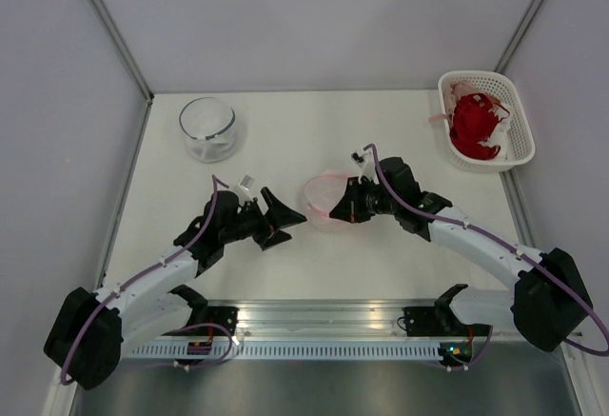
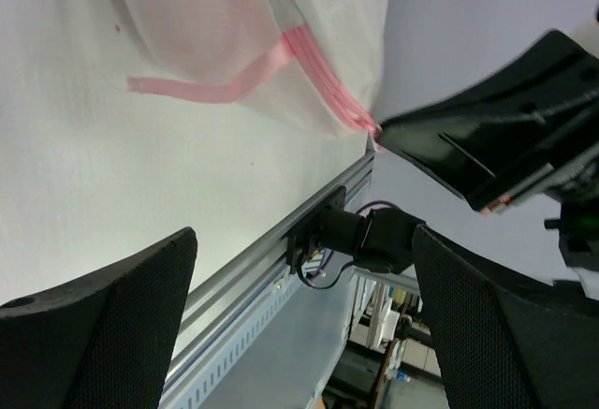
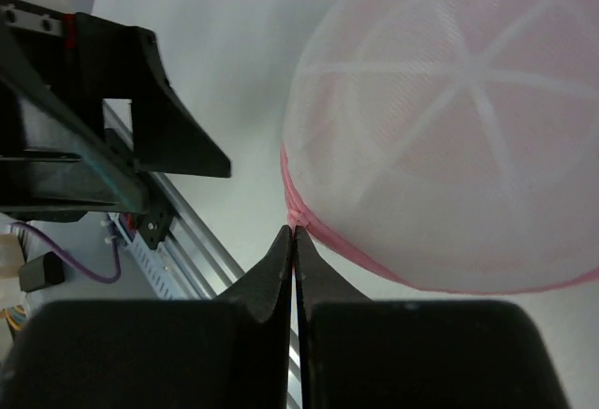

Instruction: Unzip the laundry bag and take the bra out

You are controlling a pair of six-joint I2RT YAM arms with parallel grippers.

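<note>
The laundry bag, a round white mesh pod with a pink rim, lies at the table's middle. It also shows in the right wrist view and in the left wrist view. The pale pink bra shows through the mesh, still inside the bag. My right gripper is shut on the pink zipper pull at the bag's near rim; it also shows in the top view. My left gripper is open and empty just left of the bag, not touching it; the left wrist view shows its jaws wide apart.
A clear glass bowl stands at the back left. A white lattice basket holding a red garment stands at the back right. The metal rail runs along the near table edge. Walls enclose the table.
</note>
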